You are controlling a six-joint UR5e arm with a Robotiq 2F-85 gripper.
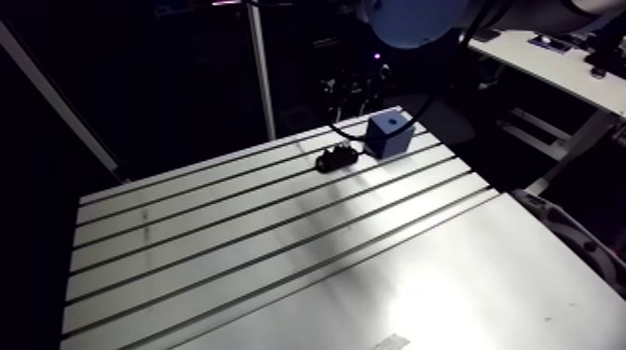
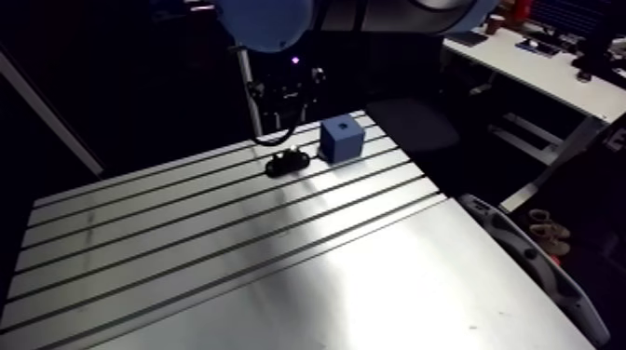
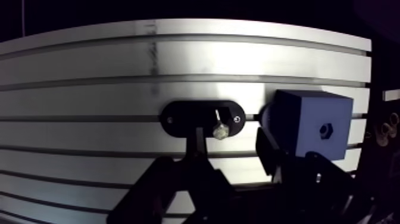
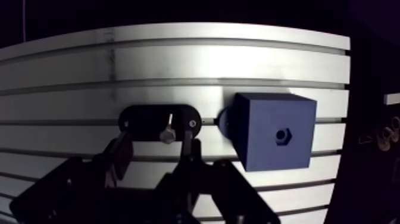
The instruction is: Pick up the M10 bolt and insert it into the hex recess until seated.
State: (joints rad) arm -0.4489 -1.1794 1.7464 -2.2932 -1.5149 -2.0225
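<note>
Black, angular fingers [image 3: 199,149] of the pincer [image 3: 231,140] rise closest to the wrist view, matte and hard-edged. They stand apart with nothing pressed between them, so the pincer is open. Just ahead of the fingertips, in line with the gap between them, the bolt [image 3: 219,127] rests on a flat black holder [image 3: 178,117]. The bolt shows a dull grey knob of a head and a thin bright shank, and neither finger touches it. The holder is an oval plate with rounded ends and a small pale dot near each end. Whether the bolt stands upright or lies flat on it I cannot tell.

Beside the holder, and apart from it, sits a blue block [image 3: 309,119], a crisp-cornered cube with a smooth matte skin. A small six-sided recess [image 3: 325,129] is sunk into its face.

In the arm view, holder and block sit upper right of centre on the surface [image 1: 279,242], pale brushed metal crossed by long, straight, dark slots.
</note>
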